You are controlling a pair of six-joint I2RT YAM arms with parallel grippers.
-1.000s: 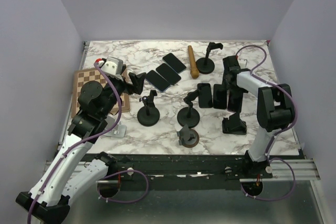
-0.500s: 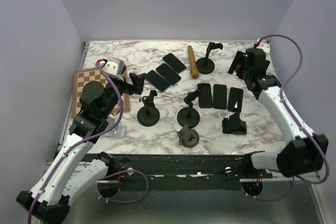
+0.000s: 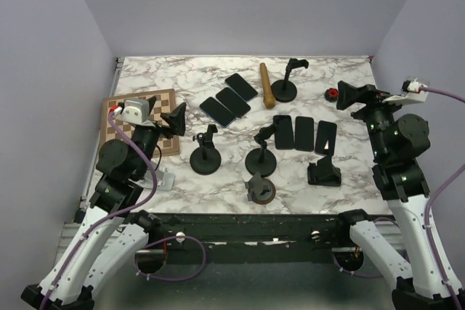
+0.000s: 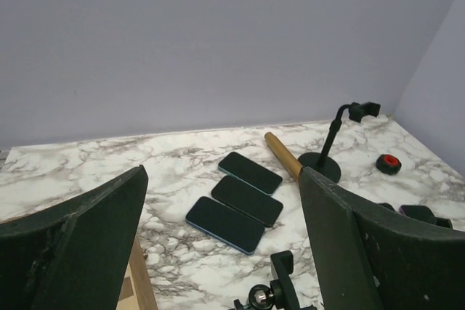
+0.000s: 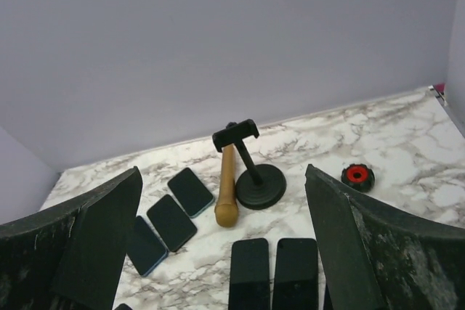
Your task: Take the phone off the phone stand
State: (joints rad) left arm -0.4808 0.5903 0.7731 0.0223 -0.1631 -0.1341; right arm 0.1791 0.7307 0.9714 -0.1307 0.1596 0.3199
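Far L: checkerboard [image 3: 127, 110] flat on the marble counter [image 3: 225, 179], partly under the L arm. The left gripper [image 3: 176, 117] hangs over the board's R edge, fingers [image 4: 87, 245] spread wide apart, nothing between them

Just R of it the left row of phones [image 3: 233, 99]: 3 phones flat on the counter in a diagonal line, side by side, screens dark. Nearer the arms stand the first stand [image 3: 205, 152] and, a bit further R, the second stand [image 3: 261, 152], both upright on round bases. In front of the second one sits a small holder [image 3: 259, 190] on a brownish disc

Toward the back a wooden stick [image 3: 267, 85] lies just beside the round base of the far stand [image 3: 285, 86], which is upright w/ its clamp at the top

Centre-R: the right row of phones [image 3: 304, 133], 3 more lying flat, side by side, long edges parallel. They're between the second stand and the low stand [image 3: 324, 172], which sits just beside the rightmost phone's near end; can't tell if they touch

Further R, a red knob [image 3: 331, 94] on the counter. The right gripper [image 3: 347, 96] is raised near it, fingers [image 5: 94, 237] wide apart & holding nothing
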